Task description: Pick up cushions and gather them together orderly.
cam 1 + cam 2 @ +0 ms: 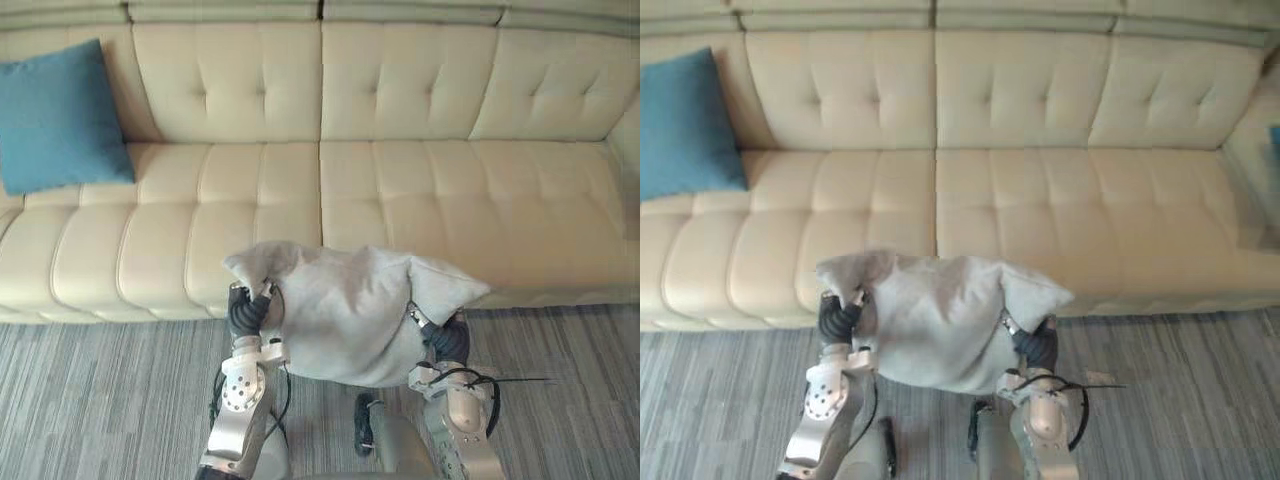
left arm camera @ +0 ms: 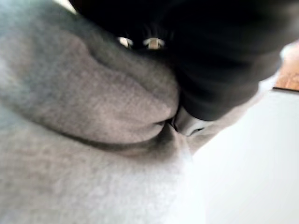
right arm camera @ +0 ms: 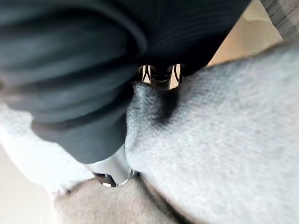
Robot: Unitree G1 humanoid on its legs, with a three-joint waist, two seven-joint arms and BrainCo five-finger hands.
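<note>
Grey cushion (image 1: 345,315) sits lower centre of the frame, held up between both robot hands, w/ its top corners poking up above them. L hand (image 1: 250,312) clamps the cushion's left side and R hand (image 1: 447,340) its right side; in the wrist views the fabric bunches into a fold pinched in each hand, with most of the fingers in plain view beside it. Behind is a long cream sofa (image 1: 420,200) across the top, w/ a blue cushion (image 1: 55,115) leaning on its backrest at upper left, well apart from the grey one, and striped grey carpet (image 1: 100,400) along the bottom.
</note>
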